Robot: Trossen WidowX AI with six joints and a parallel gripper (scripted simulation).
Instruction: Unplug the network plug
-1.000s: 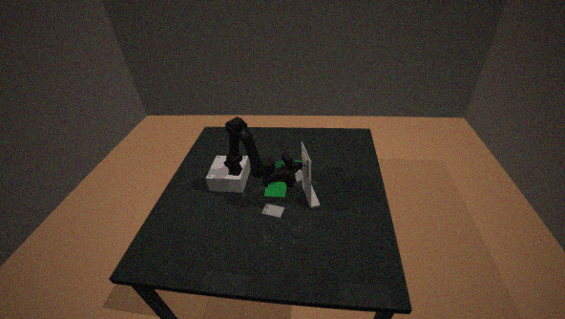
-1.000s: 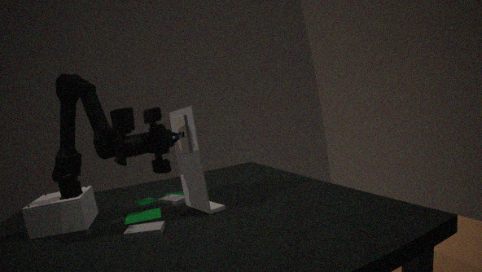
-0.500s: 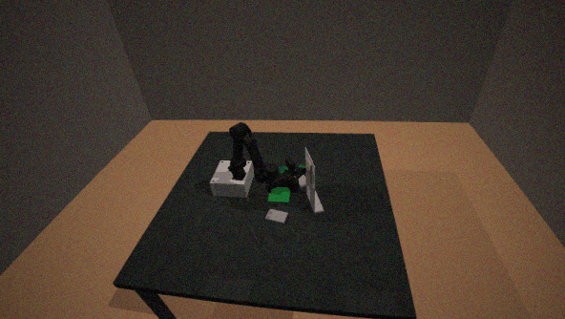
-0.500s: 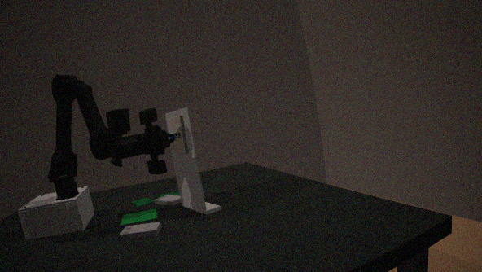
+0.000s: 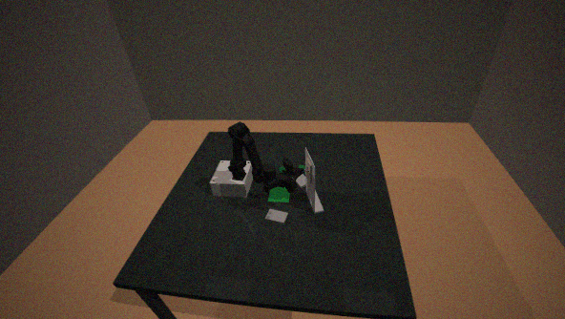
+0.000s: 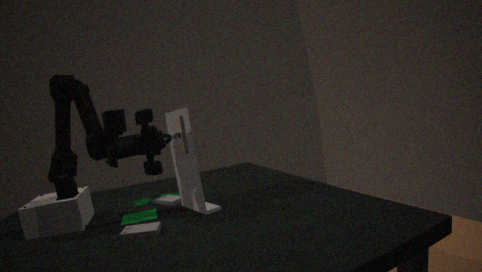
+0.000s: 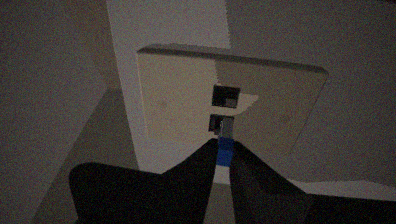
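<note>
The upright panel (image 5: 310, 183) (image 6: 187, 175) carries a pale faceplate (image 7: 175, 100) with two square sockets. The plug shows a blue rear part (image 7: 225, 151) (image 6: 168, 138) and a clear grey front (image 7: 227, 128) at the lower socket (image 7: 214, 123); how deep it sits is unclear. A thin pale strip, perhaps the tab, shows at the plug's upper left in the wrist view. My gripper (image 7: 223, 146) (image 6: 170, 138) is shut on the plug, a fingertip on each side of the blue part. Green patches lie on the table; which is the marked square is unclear.
A green patch (image 5: 279, 196) (image 6: 139, 217) lies beside a flat white slab (image 5: 277, 216) (image 6: 140, 229). Another green patch (image 6: 143, 201) and a white block (image 5: 302, 180) (image 6: 168, 199) lie near the panel's foot. The arm stands on a white base (image 5: 231, 188) (image 6: 54, 217).
</note>
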